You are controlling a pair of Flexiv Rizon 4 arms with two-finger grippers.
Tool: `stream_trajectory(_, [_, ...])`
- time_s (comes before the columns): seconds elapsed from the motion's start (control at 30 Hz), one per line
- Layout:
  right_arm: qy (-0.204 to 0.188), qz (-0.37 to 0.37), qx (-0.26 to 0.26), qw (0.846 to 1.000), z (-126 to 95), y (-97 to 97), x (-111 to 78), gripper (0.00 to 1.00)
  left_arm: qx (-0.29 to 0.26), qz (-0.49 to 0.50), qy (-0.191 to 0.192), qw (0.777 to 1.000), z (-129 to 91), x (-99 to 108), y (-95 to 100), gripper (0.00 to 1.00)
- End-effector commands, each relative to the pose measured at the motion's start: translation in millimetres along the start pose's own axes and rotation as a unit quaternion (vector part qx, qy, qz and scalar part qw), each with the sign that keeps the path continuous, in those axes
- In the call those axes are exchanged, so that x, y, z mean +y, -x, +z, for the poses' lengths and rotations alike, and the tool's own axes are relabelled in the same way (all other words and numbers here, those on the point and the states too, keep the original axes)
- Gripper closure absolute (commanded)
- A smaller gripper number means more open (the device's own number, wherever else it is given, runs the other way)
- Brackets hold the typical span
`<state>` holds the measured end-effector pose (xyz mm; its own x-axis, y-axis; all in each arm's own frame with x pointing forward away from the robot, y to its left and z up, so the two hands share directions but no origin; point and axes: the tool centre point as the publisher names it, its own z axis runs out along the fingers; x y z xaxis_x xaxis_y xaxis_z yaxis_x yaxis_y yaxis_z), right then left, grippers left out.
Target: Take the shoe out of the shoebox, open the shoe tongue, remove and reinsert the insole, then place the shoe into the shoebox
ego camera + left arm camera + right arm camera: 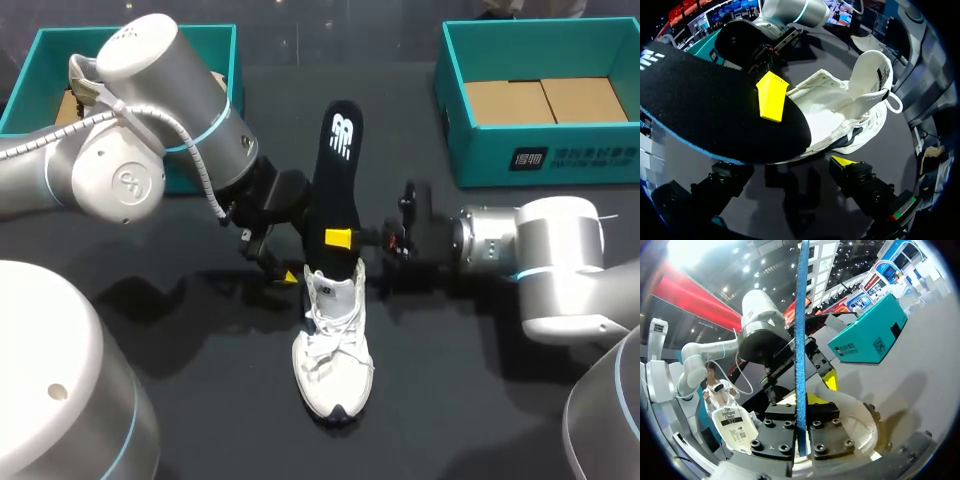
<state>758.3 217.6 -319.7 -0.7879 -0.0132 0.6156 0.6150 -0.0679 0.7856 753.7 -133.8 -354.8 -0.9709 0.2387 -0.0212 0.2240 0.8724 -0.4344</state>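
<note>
While our right claw [341,238] pinches the black insole [340,170] between both fingers, the insole stands upright with its lower end at the heel opening of the white shoe [333,350]. We see the shoe on the counter [220,390], toe to 6 o'clock (tongue lifted, per left wrist view). Our left claw [272,262] sits at 10 o'clock of the shoe, spread wide, gripping nothing. Left shoebox [215,45] at 11 o'clock, right shoebox [560,165] at 1 o'clock, both well apart from the shoe.
</note>
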Motion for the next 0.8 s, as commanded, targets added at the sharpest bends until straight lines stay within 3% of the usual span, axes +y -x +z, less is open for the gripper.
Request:
stream_trajectory(0.03, [0.006, 0.004, -0.004, 1.000, -0.7, -0.9, -15.3, 1.00, 0.000, 0.000, 0.000, 1.000, 0.5, 0.0, 0.1, 0.00])
stream_trajectory(0.47, [0.001, 0.028, -0.037, 0.999, -2.4, -9.3, -34.4, 1.00, 0.000, 0.000, 0.000, 1.000, 0.5, 0.0, 0.1, 0.00])
stream_trajectory(0.8, [-0.007, 0.033, -0.051, 0.998, 0.4, -14.1, -35.7, 1.00, 0.000, 0.000, 0.000, 1.000, 0.5, 0.0, 0.1, 0.00])
